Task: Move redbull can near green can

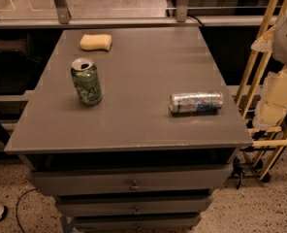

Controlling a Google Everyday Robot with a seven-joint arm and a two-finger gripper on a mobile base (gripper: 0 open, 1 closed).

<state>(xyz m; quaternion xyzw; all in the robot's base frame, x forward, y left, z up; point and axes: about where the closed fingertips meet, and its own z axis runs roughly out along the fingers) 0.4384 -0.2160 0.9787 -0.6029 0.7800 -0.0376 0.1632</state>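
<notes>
The redbull can (196, 102), slim and silver with blue markings, lies on its side near the right front of the grey cabinet top (134, 125). The green can (86, 81) stands upright on the left part of the top, its silver lid and pull tab showing. The two cans are well apart, about a third of the top's width. My gripper (282, 89) shows only as pale arm parts at the right edge of the view, off the cabinet, to the right of the redbull can and holding nothing that I can see.
A yellow sponge (96, 42) lies at the back left of the top. A wooden frame (260, 57) leans just right of the cabinet. Drawers (134, 183) sit below the front edge. A railing (134, 21) runs behind.
</notes>
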